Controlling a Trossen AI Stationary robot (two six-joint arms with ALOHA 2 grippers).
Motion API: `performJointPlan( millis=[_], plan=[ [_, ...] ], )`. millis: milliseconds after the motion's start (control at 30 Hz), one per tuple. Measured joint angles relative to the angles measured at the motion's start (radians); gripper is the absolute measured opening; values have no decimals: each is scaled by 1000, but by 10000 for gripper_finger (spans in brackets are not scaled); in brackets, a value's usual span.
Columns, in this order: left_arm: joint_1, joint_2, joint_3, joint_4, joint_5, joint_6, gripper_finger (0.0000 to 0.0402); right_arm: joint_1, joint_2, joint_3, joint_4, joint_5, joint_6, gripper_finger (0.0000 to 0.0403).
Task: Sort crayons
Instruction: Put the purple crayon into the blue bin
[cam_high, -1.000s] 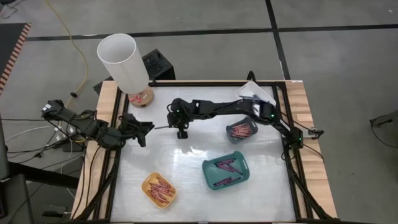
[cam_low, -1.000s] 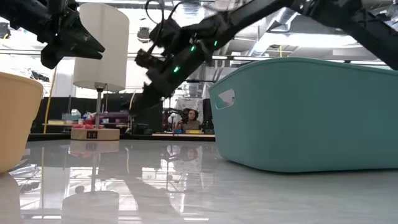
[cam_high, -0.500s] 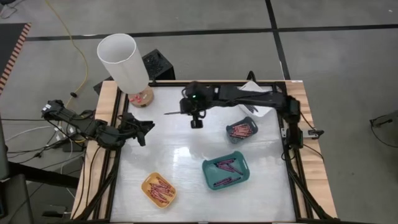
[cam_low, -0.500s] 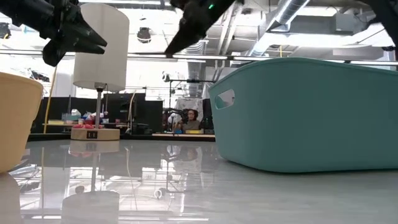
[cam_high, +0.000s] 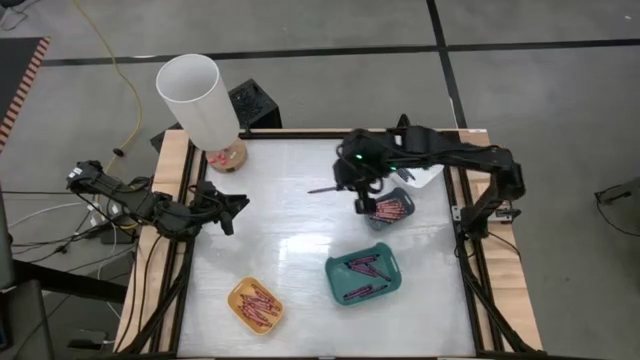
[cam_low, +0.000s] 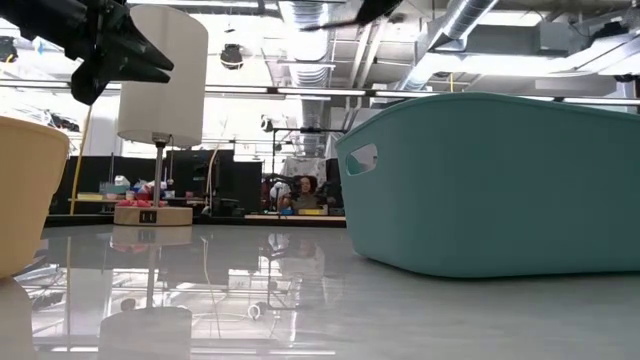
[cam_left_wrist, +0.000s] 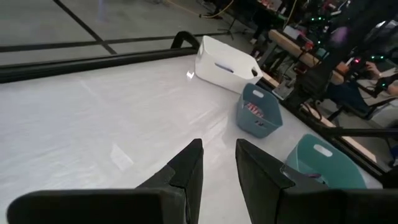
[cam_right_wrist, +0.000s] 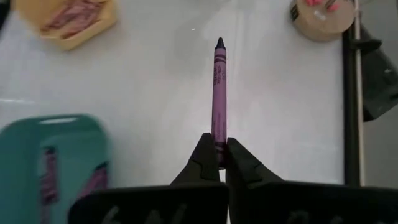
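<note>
1. Since the earlier frames, your right gripper (cam_high: 352, 187) has carried the purple crayon (cam_right_wrist: 219, 93) rightward, and it now hangs beside the grey-blue tray (cam_high: 388, 211).
2. Its fingers pinch the crayon's end.
3. Your left gripper (cam_high: 228, 208) waits at the table's left edge, fingers slightly apart, empty.
4. Most crayons already lie in trays; this one remains.

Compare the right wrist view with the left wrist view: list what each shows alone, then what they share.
Right wrist only: the right gripper shut on a purple crayon that points out past its fingertips; the yellow tray of crayons; the lamp base.

Left wrist only: the left gripper with a gap between its fingers, holding nothing; the white tray; the blue-grey tray.

Both: the white table and the teal tray.
</note>
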Motion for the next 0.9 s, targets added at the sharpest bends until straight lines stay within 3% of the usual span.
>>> performJointPlan(
  millis=[100,233,433,600,900],
  plan=[
    [0,0,0,0,0,0,85,55,-43,0,-54,5,44,2],
    [0,0,0,0,6,-1,85,147,-89,-13,-114,87,106,2],
    [0,0,0,0,7,0,85,271,-194,-138,-120,196,200,2],
    [0,0,0,0,7,-1,85,335,-319,-348,51,263,263,2],
    [0,0,0,0,7,3,85,383,-482,-807,487,285,341,5]
  ],
)
